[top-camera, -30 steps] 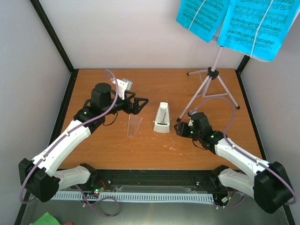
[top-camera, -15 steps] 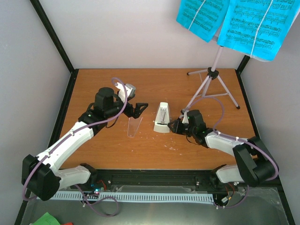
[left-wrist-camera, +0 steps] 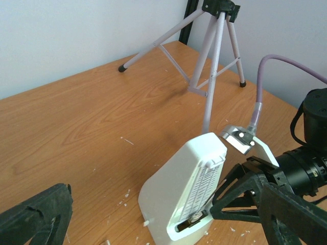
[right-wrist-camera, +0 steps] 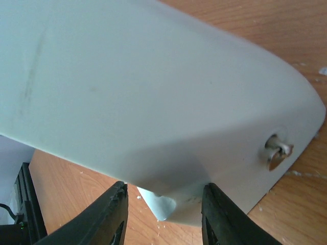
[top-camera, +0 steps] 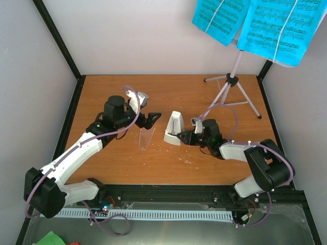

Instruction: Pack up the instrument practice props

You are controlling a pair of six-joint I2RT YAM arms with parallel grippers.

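Metronome [top-camera: 172,128] stands tilted, apart from clear cover [top-camera: 146,137].

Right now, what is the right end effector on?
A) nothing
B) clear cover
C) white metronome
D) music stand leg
C: the right end effector is part open against the base of the white metronome, which stands tilted.
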